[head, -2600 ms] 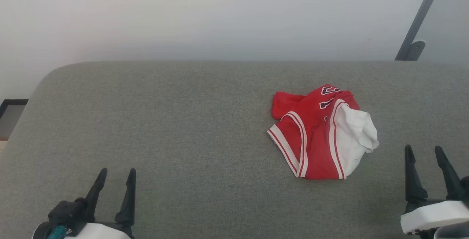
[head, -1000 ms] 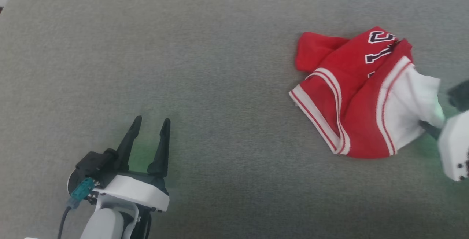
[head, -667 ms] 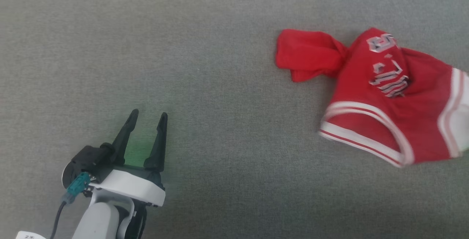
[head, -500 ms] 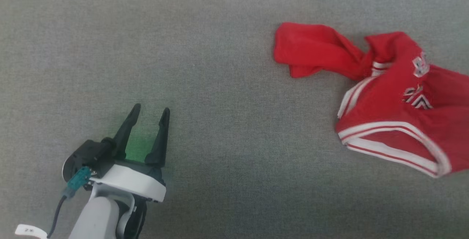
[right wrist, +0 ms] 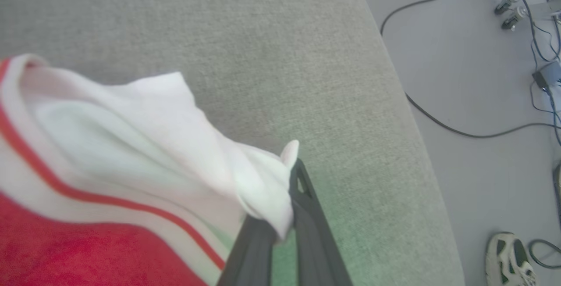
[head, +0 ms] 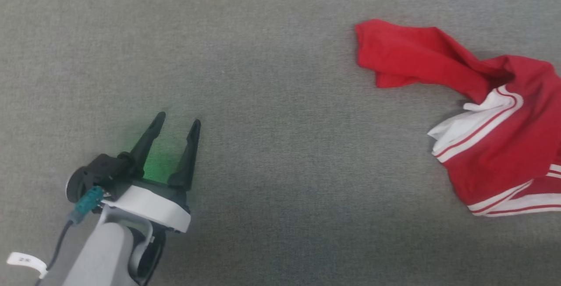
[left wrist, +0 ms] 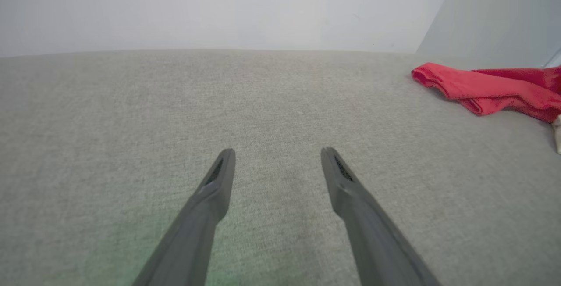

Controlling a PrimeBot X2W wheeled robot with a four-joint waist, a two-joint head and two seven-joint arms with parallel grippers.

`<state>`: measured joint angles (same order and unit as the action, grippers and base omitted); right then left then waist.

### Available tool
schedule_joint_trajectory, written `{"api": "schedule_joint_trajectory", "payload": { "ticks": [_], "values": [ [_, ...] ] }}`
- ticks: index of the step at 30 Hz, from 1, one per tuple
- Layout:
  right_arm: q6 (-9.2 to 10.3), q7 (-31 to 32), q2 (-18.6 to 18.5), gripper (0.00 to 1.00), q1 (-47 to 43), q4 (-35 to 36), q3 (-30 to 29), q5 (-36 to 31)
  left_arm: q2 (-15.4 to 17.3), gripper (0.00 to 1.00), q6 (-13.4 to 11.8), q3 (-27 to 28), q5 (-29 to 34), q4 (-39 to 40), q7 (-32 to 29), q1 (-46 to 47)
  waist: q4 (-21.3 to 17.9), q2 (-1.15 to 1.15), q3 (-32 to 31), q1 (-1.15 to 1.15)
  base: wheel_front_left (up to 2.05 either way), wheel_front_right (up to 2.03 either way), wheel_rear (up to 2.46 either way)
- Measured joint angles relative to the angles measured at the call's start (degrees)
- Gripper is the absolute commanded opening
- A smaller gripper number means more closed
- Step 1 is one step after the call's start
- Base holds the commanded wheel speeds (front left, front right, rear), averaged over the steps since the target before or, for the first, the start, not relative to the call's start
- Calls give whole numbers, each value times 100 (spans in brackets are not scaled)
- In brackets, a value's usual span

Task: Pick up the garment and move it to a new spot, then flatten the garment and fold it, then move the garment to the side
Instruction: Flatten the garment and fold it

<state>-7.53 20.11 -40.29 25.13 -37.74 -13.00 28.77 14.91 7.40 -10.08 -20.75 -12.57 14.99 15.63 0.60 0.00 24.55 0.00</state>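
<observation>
A grey upholstered surface (head: 263, 58) is shown, the red-and-white garment (head: 504, 145) draped limply at its right: soft, light cloth. Its white sleeve (right wrist: 153, 115), apparently near the cuff, is pinched by the right gripper (right wrist: 292, 189); the left gripper (head: 178, 119) is spread wide, empty.

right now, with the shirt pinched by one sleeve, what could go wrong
The right claw grips the garment by only a small fold of white sleeve, so it might slip free. The red end lies on the grey cushion and could drag and twist. The cushion's edge is close; a drop could land among the floor cables.
</observation>
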Motion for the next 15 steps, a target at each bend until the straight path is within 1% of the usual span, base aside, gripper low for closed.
{"api": "schedule_joint_trajectory", "payload": {
  "ticks": [1,2,7,10,12,14,15],
  "values": [
    [0,-99,92,77,13,-16,2,-68,67,100,0,-37,-25,-4,0,34,-32,0,-23,0,0,0,0],
    [0,-196,181,100,13,-49,2,-142,134,100,0,-73,-59,-15,0,77,-63,0,-55,0,0,0,0],
    [0,-753,482,100,-55,14,-29,-283,619,100,0,-595,-253,-23,0,430,-266,0,-256,0,0,0,0],
    [0,-1183,604,100,-210,221,-49,-253,1039,100,0,-1265,-523,-37,-79,792,-440,0,-375,0,0,0,0],
    [1,-1449,739,100,-309,452,-56,-118,1293,100,0,-1820,-887,35,-460,1140,-573,0,-445,0,0,0,0],
    [-1,-1671,883,100,-414,751,26,-5,1544,100,0,-2441,-1341,216,-1053,1514,-724,0,-495,0,0,0,0],
    [0,-1755,987,100,-448,891,54,78,1615,100,0,-2703,-1630,316,-1360,1688,-806,0,-515,0,0,0,0]
  ]
}}
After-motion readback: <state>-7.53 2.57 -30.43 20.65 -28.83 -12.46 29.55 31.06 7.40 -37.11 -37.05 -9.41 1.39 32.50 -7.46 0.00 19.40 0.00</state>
